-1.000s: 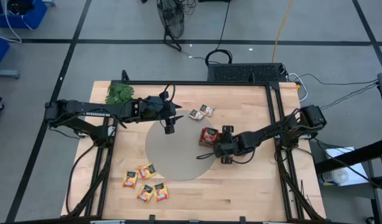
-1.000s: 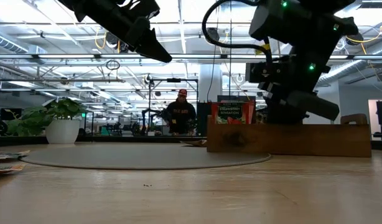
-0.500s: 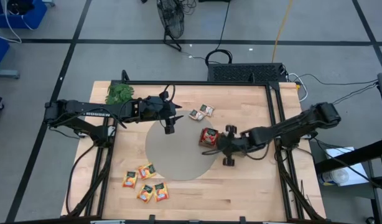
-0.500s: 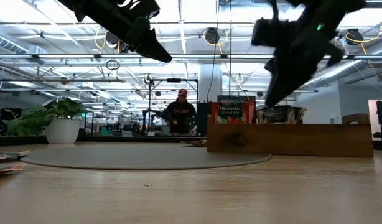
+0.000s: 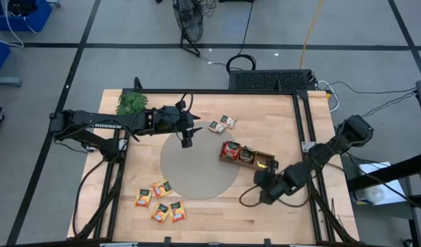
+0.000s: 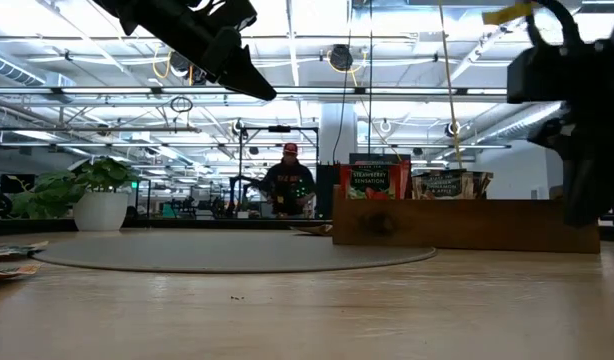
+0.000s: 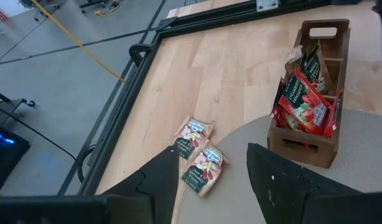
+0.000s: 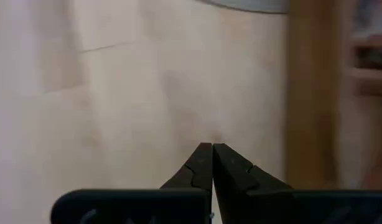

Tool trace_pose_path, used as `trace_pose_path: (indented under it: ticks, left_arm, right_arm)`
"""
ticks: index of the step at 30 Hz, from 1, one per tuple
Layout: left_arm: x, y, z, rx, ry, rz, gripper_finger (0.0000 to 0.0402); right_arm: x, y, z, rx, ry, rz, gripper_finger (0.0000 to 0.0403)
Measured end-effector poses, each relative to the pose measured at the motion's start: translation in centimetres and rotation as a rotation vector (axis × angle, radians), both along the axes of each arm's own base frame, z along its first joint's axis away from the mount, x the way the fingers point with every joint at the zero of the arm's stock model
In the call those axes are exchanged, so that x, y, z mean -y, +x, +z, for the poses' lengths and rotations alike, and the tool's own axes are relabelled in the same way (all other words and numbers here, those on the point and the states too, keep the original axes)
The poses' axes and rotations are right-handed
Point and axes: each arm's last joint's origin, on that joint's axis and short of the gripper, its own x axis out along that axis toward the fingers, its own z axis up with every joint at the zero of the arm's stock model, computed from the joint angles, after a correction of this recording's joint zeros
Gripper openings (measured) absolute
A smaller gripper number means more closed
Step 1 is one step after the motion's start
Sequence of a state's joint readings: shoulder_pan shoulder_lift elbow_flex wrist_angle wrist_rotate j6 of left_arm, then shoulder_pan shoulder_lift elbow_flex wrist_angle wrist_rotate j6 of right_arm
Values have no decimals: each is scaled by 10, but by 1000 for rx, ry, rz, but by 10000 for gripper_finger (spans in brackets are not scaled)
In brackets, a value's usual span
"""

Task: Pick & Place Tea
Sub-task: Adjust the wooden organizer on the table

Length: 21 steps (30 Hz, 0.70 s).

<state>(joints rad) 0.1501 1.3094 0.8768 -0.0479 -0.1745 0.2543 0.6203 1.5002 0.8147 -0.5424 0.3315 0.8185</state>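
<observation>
1. Tea sachets lie in three groups in the high view: four orange-yellow sachets [image 5: 160,200] at the lower left of the frame, two grey-white sachets [image 5: 223,123] just above the centre, and a red sachet [image 5: 230,149] standing in the wooden tray [image 5: 262,157] right of centre.
2. We see the tray lying partly on the round grey mat [image 5: 197,165], with its red end over the mat's right edge.
3. In the left wrist view, several red sachets [image 7: 305,102] stand upright in the tray's nearest compartment, and darker packets fill the one behind.
4. In the same view, the two grey-white sachets [image 7: 198,154] lie touching each other, the nearer one partly over the mat's edge.
5. The left gripper [image 5: 186,140] hangs above the mat's upper edge, left of the grey-white pair; its fingers [image 7: 160,180] stand apart with nothing between them.
6. The right gripper [image 5: 265,195] sits in the lower right of the high view, below the tray's right end and off the mat.
7. In the right wrist view its fingertips [image 8: 203,163] are pressed together, holding nothing, over bare wood.
8. A green sprig [image 5: 131,103] rests at the table's upper left corner.
9. In the low view, a person [image 6: 290,183] stands far behind the table.
</observation>
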Motion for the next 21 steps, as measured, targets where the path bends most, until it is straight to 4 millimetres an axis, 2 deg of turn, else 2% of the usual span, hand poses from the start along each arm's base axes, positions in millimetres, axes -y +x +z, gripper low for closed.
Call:
trace_pose_path:
  ticks: [4, 10, 21]
  left_arm:
    - [0, 0, 0, 0, 0, 0, 191]
    - [0, 0, 0, 0, 0, -1, 191]
    - [0, 0, 0, 0, 0, -1, 191]
  right_arm:
    - [-1, -9, -6, -12, -106, -88, 0]
    - [3, -18, -9, -44, -173, -163, 0]
    - [16, -28, -13, -58, -340, -192, 0]
